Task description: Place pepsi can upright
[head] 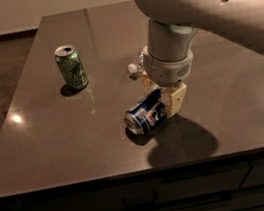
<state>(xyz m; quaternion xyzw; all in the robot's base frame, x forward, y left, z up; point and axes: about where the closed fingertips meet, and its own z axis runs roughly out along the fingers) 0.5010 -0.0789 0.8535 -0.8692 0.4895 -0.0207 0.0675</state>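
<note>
The pepsi can (145, 115) is dark blue with white and red marks. It lies on its side near the front of the dark table (51, 137), its silver end facing front-left. My gripper (170, 102) hangs from the big cream arm (190, 6) and sits low at the can's rear right end, against or around it. The arm hides how it stands on the can.
A green can (71, 67) stands upright at the left rear. A clear plastic bottle with a white cap (137, 66) lies just behind the arm, mostly hidden. The table's front edge (133, 170) runs close below the pepsi can.
</note>
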